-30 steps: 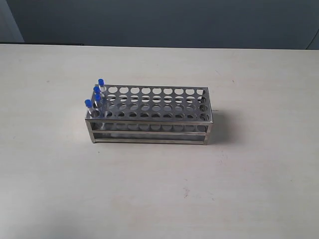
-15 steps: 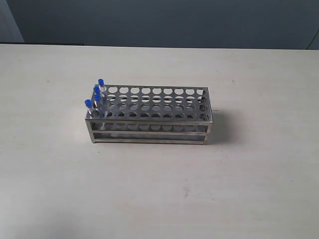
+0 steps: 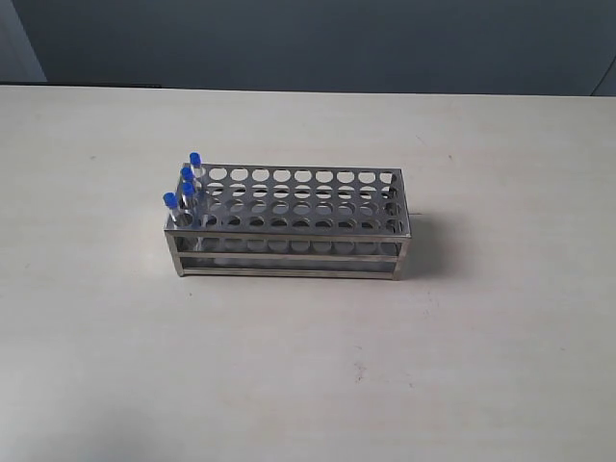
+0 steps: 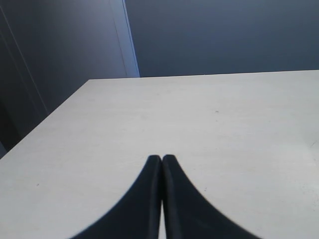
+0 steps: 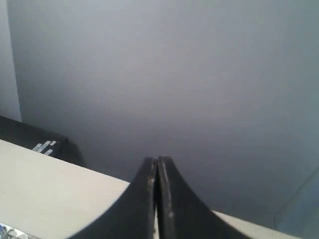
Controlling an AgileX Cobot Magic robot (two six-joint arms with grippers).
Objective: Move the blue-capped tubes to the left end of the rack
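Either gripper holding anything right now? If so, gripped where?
Nothing is held. The left gripper and right gripper are both shut with nothing between them. The four blue-capped tubes stand untouched at the left end of the rack.

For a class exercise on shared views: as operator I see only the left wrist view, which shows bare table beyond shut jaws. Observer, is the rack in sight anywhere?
Observer: Yes. The exterior view shows the rack standing near the middle of that view.
Operator: Where are the tubes?
Observer: All four blue-capped tubes stand upright in holes at its left end.
Operator: What about the other arm?
Observer: The right wrist view shows the right gripper with jaws shut on nothing, facing a grey wall.
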